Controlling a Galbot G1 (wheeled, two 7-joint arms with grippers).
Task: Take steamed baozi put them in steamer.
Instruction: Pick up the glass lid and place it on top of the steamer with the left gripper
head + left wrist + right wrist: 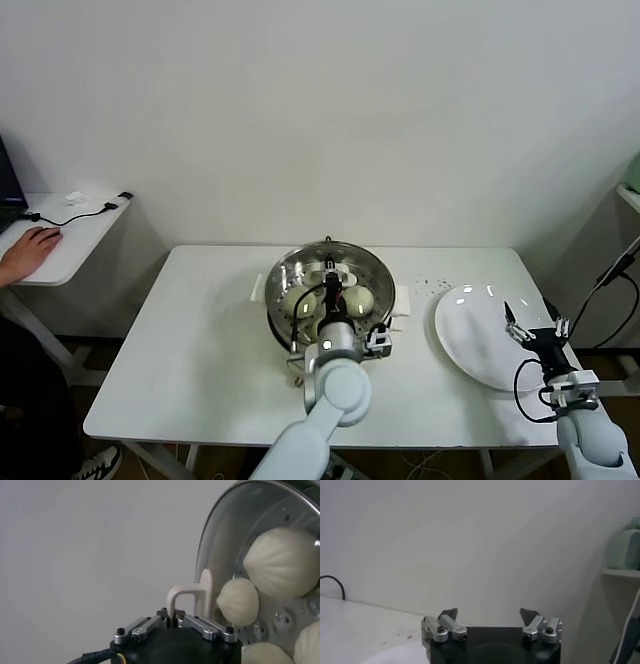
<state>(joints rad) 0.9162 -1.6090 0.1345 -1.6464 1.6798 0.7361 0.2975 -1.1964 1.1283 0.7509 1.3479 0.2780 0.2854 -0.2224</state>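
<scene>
The steamer (283, 268), a shiny steel pot on a white base, stands mid-table. Several cream-white steamed baozi lie on its perforated tray, among them one at the front left (300, 301) and one at the front right (360, 299). My left gripper (330, 292) hangs over the pot's middle between them, shut on a cream-white handle. The left wrist view shows the cream handle in its dark fingers (205, 587) beside the steamer rim (215, 535), a small baozi (239, 601) and a bigger one (282, 560). My right gripper (518, 329) (489, 615) stands open and empty above the white plate (470, 340).
A low side table (70, 235) at the far left carries a cable, and a person's hand (30, 250) rests on it. Dark specks (430, 285) dot the table between steamer and plate. A shelf (630, 195) stands at the right edge.
</scene>
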